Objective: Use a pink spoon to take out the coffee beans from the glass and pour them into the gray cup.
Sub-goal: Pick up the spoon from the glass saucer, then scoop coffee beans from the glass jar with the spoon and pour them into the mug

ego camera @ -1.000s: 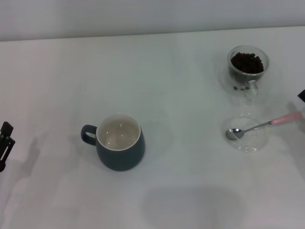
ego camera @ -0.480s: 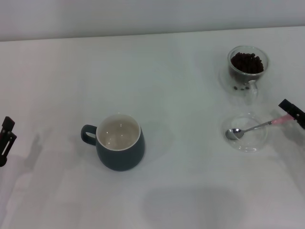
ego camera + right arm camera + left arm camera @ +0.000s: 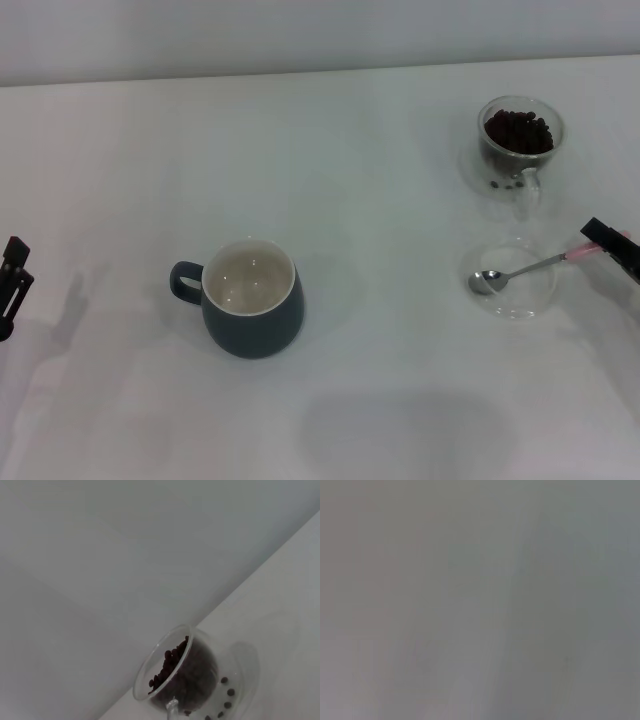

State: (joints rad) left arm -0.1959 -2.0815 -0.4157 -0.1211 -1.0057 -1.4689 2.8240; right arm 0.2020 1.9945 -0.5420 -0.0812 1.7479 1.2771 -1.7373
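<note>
The gray cup (image 3: pixel 251 300) stands left of centre with its handle to the left, and its off-white inside is empty. The glass (image 3: pixel 490 150) stands at the back right, full of coffee beans (image 3: pixel 518 131). The right wrist view also shows the glass (image 3: pixel 150 672) and the beans (image 3: pixel 186 672). The pink spoon (image 3: pixel 540 266) lies with its metal bowl in a shallow clear dish (image 3: pixel 528 302) and its pink handle pointing right. My right gripper (image 3: pixel 612 246) is at the right edge, over the end of the pink handle. My left gripper (image 3: pixel 12 282) is at the left edge, away from everything.
Several loose beans (image 3: pixel 226 698) lie on a clear saucer under the glass. The white table (image 3: pixel 400 380) stretches between the cup and the dish. The left wrist view shows only a blank grey surface.
My right gripper has come in from the right edge to the spoon's pink handle. The spoon's bowl has shifted slightly left. The left gripper has hardly moved.
</note>
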